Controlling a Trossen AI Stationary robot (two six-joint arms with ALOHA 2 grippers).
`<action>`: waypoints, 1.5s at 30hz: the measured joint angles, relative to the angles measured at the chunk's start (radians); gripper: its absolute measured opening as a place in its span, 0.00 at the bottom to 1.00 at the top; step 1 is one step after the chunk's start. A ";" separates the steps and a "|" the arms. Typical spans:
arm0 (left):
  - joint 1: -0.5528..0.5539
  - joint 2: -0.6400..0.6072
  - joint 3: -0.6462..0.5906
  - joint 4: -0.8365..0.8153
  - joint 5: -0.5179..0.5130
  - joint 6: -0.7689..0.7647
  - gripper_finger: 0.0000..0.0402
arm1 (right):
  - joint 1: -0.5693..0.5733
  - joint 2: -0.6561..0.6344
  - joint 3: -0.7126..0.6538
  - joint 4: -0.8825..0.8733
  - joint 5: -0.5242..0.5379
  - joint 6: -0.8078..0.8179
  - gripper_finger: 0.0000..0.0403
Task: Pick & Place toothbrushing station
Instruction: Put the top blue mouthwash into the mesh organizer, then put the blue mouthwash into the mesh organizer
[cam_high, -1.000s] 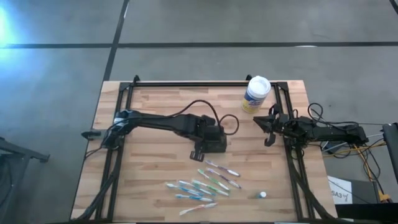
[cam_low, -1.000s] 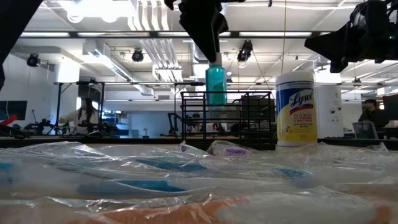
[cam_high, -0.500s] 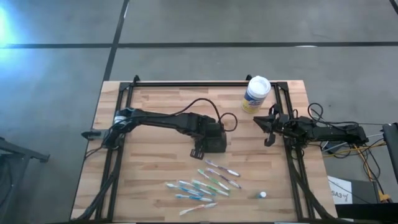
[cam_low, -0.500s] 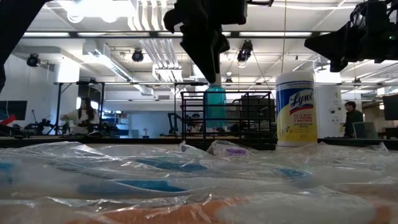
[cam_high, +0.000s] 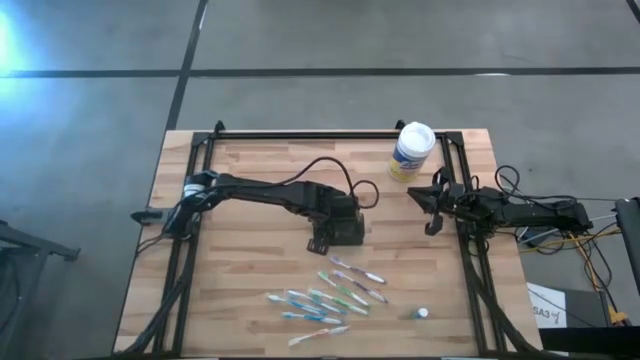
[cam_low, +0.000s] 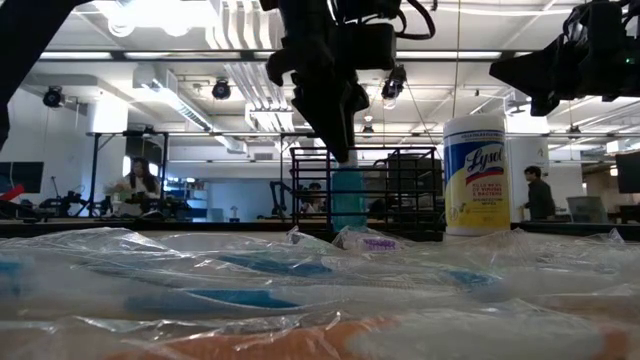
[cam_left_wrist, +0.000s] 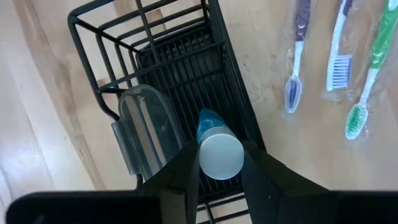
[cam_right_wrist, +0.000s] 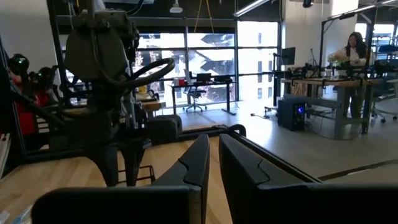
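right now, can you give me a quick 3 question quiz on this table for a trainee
1. True or false: the left tool grips a blue bottle with a white cap.
2. Directly below that bottle is: A) the black wire rack; B) the wipes canister; C) the wrapped toothbrushes.
3. Which arm's tool waits nearer the wipes canister?

Key: 1 true. 2 A. 3 the right tool, at the table's right edge, holding nothing.
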 joint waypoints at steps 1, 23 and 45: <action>0.001 0.000 -0.003 0.004 0.001 0.000 0.23 | 0.000 0.000 0.000 0.000 0.000 0.000 0.09; 0.002 0.001 -0.006 0.038 0.015 -0.028 0.38 | 0.000 0.000 0.000 0.000 0.000 0.004 0.09; 0.008 -0.024 -0.006 0.049 0.015 -0.010 0.65 | 0.000 0.000 0.000 -0.001 0.000 -0.004 0.09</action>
